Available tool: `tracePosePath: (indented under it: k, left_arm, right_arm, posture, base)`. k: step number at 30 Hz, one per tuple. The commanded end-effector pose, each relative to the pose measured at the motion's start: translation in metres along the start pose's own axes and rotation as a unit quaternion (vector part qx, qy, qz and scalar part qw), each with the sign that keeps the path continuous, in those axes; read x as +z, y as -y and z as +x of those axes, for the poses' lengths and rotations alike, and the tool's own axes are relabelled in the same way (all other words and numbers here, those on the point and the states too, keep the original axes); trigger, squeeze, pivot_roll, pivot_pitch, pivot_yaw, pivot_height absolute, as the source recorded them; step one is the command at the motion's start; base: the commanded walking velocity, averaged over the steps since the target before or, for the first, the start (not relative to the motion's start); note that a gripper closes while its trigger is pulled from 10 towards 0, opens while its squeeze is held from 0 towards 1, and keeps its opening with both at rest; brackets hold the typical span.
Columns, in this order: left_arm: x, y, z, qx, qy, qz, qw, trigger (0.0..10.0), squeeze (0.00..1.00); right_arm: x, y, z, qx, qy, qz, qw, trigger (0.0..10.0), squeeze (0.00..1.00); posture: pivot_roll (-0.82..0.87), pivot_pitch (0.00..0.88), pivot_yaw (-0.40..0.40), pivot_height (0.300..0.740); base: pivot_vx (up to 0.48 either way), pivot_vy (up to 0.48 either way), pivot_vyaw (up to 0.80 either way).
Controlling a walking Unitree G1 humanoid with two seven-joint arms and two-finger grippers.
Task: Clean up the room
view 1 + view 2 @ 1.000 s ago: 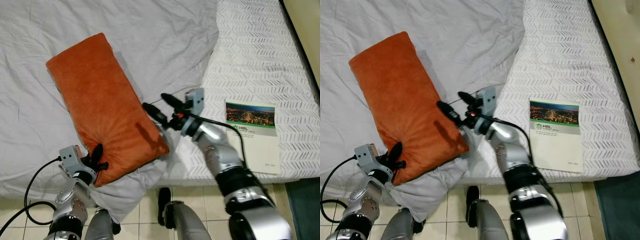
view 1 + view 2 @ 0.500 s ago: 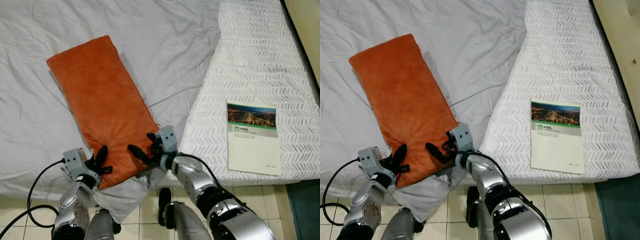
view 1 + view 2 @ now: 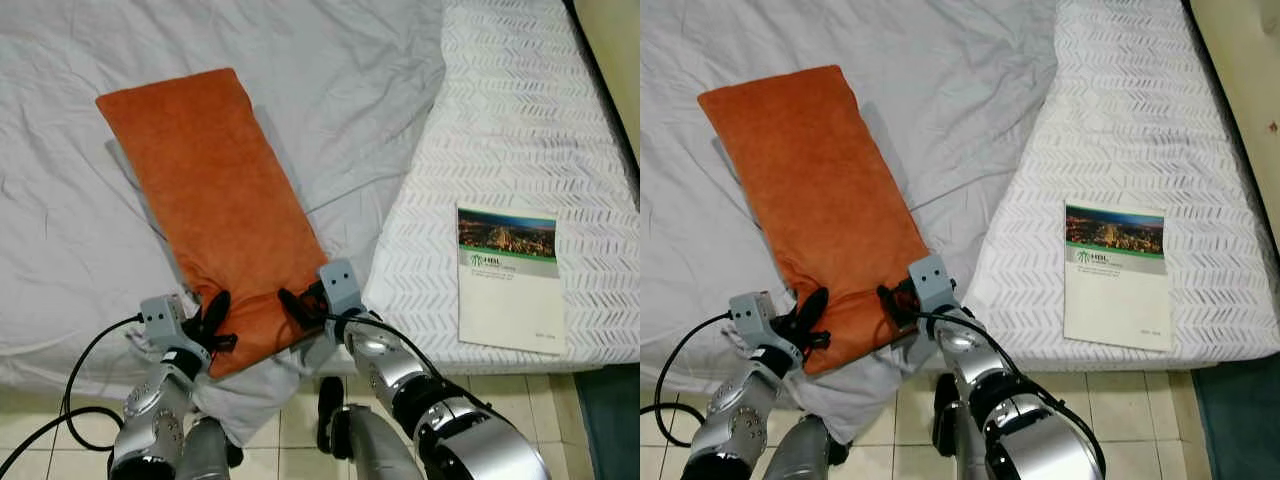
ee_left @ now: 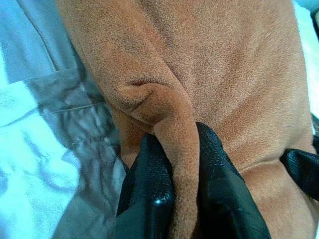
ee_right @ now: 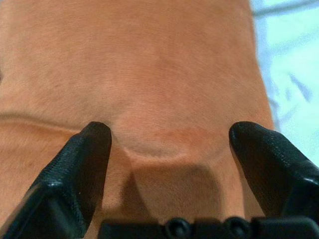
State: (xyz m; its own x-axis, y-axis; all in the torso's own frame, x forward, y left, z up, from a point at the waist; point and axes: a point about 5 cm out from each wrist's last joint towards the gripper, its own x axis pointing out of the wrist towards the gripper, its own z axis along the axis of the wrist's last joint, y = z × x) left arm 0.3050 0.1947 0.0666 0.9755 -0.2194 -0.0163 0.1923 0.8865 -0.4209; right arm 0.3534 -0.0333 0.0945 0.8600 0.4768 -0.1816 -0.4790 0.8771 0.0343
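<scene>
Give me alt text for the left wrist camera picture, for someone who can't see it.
The left gripper has its jaws shut on a pinched fold of an orange pillow. Rumpled grey bedsheet lies beside the pillow, and a black fingertip of the right gripper touches the pillow at the frame's edge.

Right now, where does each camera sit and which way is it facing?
Left eye: head, looking down at the orange velvet pillow on the grey bedsheet; both silver arms show.
Right eye: same scene, same arms, plus the white booklet.
Left wrist: along the left pincer, shut on a pillow fold.
Right wrist: along the open right pincer, pressed on the pillow.
All four views share the pillow.
</scene>
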Motion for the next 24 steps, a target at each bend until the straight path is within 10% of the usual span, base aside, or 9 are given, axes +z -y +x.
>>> tracePosePath:
  k: [1, 2, 3, 8, 24]
  left_arm:
    - [-0.044, -0.018, -0.034, 0.048, -0.095, -0.026, 0.994, 0.0, 0.0]
    - [-0.045, -0.017, -0.035, 0.047, -0.095, -0.027, 0.994, 0.0, 0.0]
    - [-0.045, -0.016, -0.035, 0.045, -0.096, -0.028, 0.994, 0.0, 0.0]
    - [-0.044, -0.01, -0.035, 0.033, -0.102, -0.033, 0.994, 0.0, 0.0]
    - [-0.035, -0.001, -0.031, 0.015, -0.101, -0.03, 0.994, 0.0, 0.0]
  right_arm:
    - [-0.047, 0.018, -0.019, -0.07, -0.094, 0.089, 0.989, 10.0, 0.0]
    - [-0.052, 0.015, -0.019, -0.072, -0.103, 0.146, 0.981, 2.8, 0.0]
    - [-0.055, 0.012, -0.02, -0.07, -0.11, 0.187, 0.974, 0.0, 0.0]
    - [-0.061, -0.002, -0.019, -0.053, -0.118, 0.299, 0.945, 0.0, 0.0]
    - [-0.068, -0.005, -0.023, -0.05, -0.123, 0.347, 0.929, 0.0, 0.0]
  posture:
    - [0.1, 0.585, -0.186, 0.74]
    - [0.11, 0.584, -0.184, 0.74]
    - [0.11, 0.583, -0.183, 0.74]
    - [0.12, 0.588, -0.179, 0.74]
    - [0.11, 0.598, -0.167, 0.74]
  base:
    - [0.0, 0.0, 0.0]
    - [0.0, 0.0, 0.0]
    - [0.0, 0.0, 0.0]
    - [0.0, 0.0, 0.0]
    - [0.0, 0.0, 0.0]
